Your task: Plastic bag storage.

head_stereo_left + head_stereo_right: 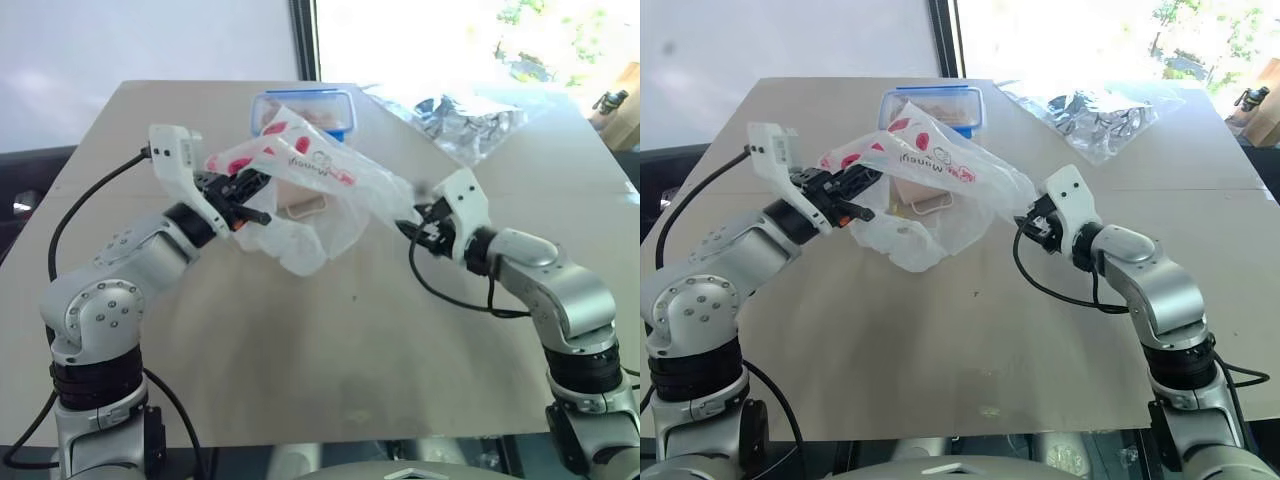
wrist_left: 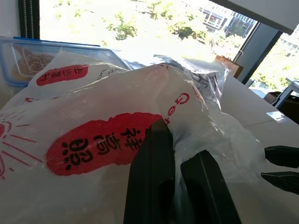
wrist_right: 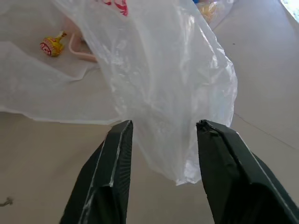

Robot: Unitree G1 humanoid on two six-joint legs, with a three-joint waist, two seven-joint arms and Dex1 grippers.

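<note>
Plastic bag [image 1: 310, 190] thin, glossy, crinkly; table [image 1: 330, 340] matt, prob. wood

Left end effector [image 1: 243, 193] clamped, right end effector [image 3: 161, 135] parted.

Beige table [image 1: 330, 350] before a white wall [image 1: 140, 50] and a bright window [image 1: 450, 35] (dark frame between them); greenery shows outside, daylight falling across the table's far edge.

looks like an office or lab room w/ big windows: plain beige table [image 1: 300, 340] set against a tall window [image 2: 140, 23], trees & bldgs outside, dark window frame [image 1: 303, 40], blank white wall [image 1: 140, 60] on one side. can't tell which for sure.
</note>
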